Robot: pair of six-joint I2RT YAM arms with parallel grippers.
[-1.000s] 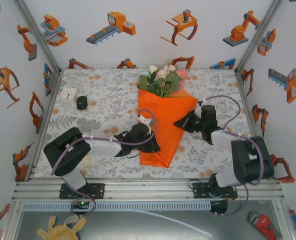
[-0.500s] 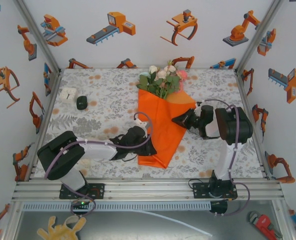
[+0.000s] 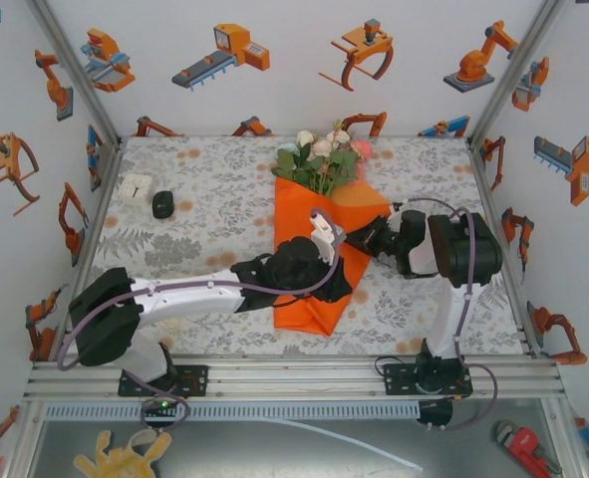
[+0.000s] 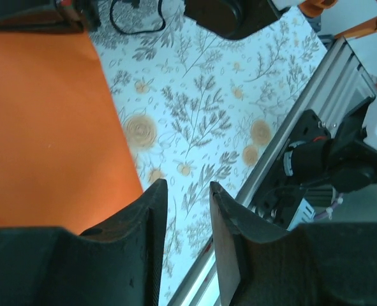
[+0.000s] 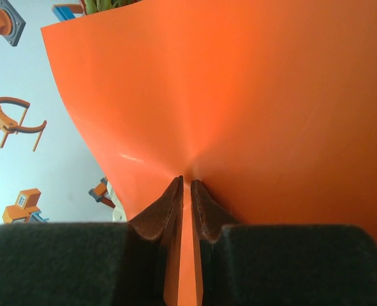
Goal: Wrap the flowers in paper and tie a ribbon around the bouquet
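The bouquet lies mid-table: pink and white flowers (image 3: 324,151) top a cone of orange paper (image 3: 304,211) that points toward the near edge. My left gripper (image 3: 336,287) hovers over the cone's lower right part. In the left wrist view that gripper (image 4: 188,191) is open, with nothing but tablecloth between its fingers and the paper (image 4: 48,127) to its left. My right gripper (image 3: 355,237) is at the cone's right edge. In the right wrist view this gripper (image 5: 186,182) is slightly open against the paper (image 5: 252,95). The ribbon is out of view.
A white box (image 3: 136,187) and a small black object (image 3: 162,204) sit at the back left of the floral tablecloth (image 3: 214,179). The aluminium rail (image 3: 294,376) runs along the near edge. The enclosure walls stand close on both sides.
My left arm has reached right across the paper cone, and its jaws have parted. The right arm has lowered its gripper, and its jaws have parted slightly.
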